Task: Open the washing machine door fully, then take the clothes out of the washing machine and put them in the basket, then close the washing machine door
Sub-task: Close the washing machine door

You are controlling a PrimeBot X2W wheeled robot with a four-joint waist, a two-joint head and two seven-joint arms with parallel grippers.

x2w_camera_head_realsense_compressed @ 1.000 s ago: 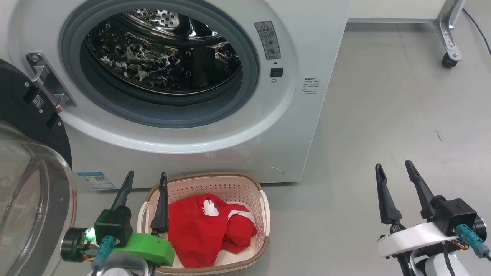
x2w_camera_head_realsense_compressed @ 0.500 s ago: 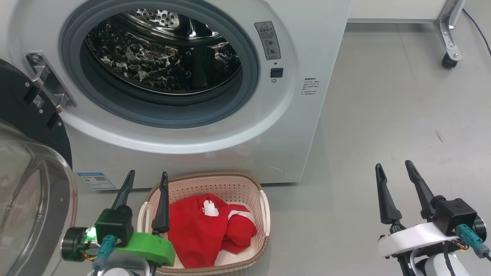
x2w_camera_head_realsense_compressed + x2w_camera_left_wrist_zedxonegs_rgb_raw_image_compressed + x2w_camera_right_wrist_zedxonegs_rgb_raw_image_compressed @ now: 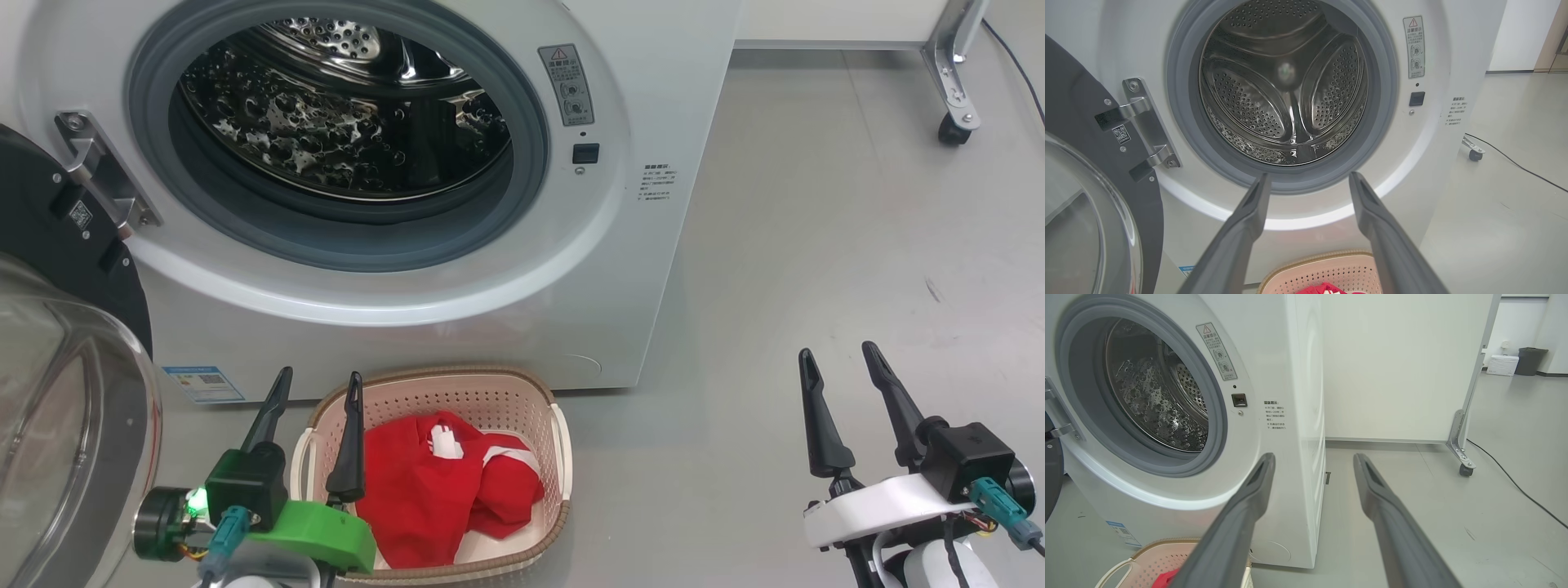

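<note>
Head view counts out one washing machine [image 3: 653, 98], one door [image 3: 57, 367], one basket [image 3: 490, 400], one heap of clothes [image 3: 424, 498] and two grippers. The washing machine is a white box standing on a grey floor [image 3: 816, 245], with a grey rubber ring [image 3: 531, 155] around its round mouth, a shiny steel drum [image 3: 343, 106] dotted with holes, and a small blue sticker [image 3: 202, 384] low on its front. The door stands swung open at the machine's left, hung on a metal hinge, a black disc with a bulging clear glass bowl. The basket sits on the floor just before the machine's front, cream plastic with holed sides, a brown rim and white handles. The clothes lie inside it, bright red and crumpled with a white stripe and a small white label [image 3: 446, 441]; how many garments make up the heap cannot be told. The left gripper [image 3: 319, 376] hangs over the basket's left edge with its two dark fingers apart and nothing between them. The right gripper [image 3: 838, 353] hangs over bare floor well to the right of the basket, its fingers likewise spread and holding nothing. One wheel [image 3: 951, 131] on a metal leg stands at the far right.
</note>
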